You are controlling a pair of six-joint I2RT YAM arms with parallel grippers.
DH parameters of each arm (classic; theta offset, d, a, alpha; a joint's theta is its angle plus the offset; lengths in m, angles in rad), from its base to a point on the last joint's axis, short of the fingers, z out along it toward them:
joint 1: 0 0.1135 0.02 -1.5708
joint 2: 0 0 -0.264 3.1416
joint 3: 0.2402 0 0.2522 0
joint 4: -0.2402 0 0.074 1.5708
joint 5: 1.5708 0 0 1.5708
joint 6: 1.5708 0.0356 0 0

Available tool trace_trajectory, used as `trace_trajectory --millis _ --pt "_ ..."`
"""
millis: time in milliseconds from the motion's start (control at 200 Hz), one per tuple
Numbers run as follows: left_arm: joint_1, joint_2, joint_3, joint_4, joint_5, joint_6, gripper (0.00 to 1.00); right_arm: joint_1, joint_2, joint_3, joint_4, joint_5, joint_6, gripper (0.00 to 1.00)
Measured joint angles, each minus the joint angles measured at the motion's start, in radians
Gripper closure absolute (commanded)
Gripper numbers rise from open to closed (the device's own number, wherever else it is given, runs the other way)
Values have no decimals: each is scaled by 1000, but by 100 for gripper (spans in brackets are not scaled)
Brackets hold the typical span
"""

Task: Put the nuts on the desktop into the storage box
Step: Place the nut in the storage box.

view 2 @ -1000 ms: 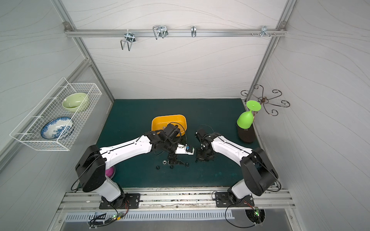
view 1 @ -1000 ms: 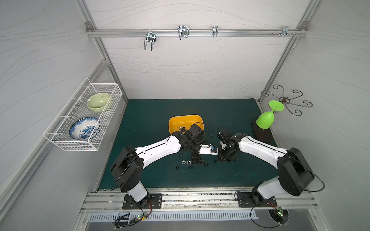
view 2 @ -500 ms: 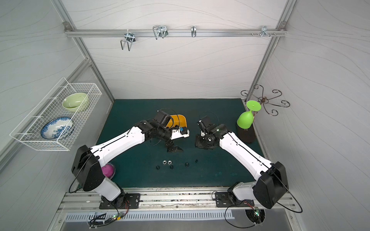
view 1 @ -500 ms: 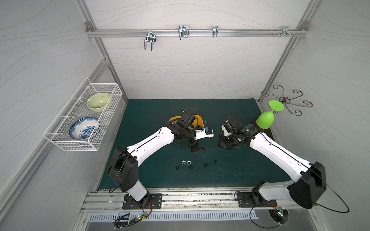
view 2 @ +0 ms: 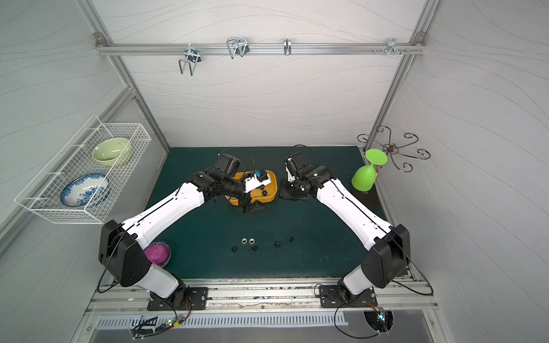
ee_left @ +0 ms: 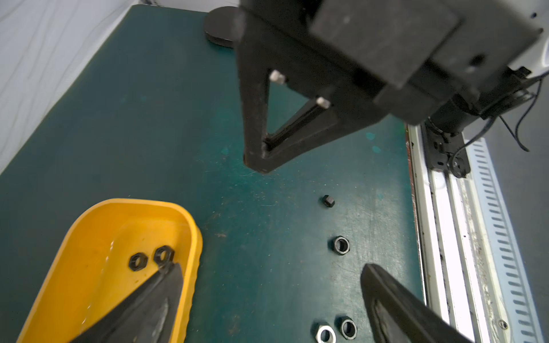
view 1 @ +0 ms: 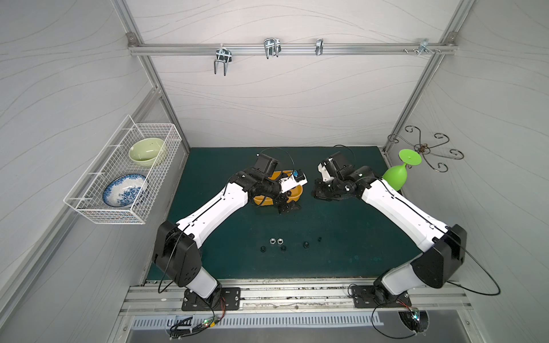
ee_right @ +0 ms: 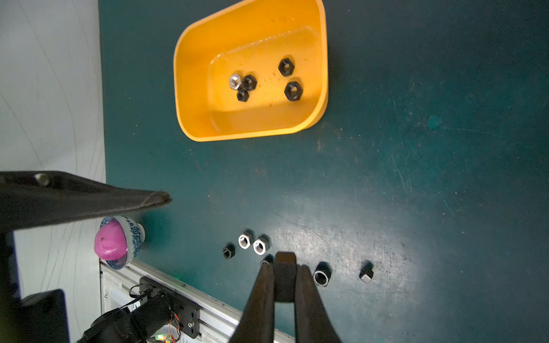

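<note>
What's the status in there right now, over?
Left gripper open above storage box rim. Right gripper shut on what looks like a black nut. Five nuts boxed, six loose on desktop. Left gripper may crowd the drop.

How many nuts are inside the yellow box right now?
5. One silver nut clusters with two black nuts; two more black nuts lie apart nearby. None looks hidden.

No text, label, brand, number or sign is legible in any view.
</note>
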Motion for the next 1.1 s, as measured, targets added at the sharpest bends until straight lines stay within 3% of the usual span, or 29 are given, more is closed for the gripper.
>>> trace_trajectory --millis 500,1101 --pt "168 -34 -6 146 -19 -179 2 3 120 72 140 -6 -14 98" --pt "278 -36 -87 236 70 -230 2 6 372 183 252 36 -40 100"
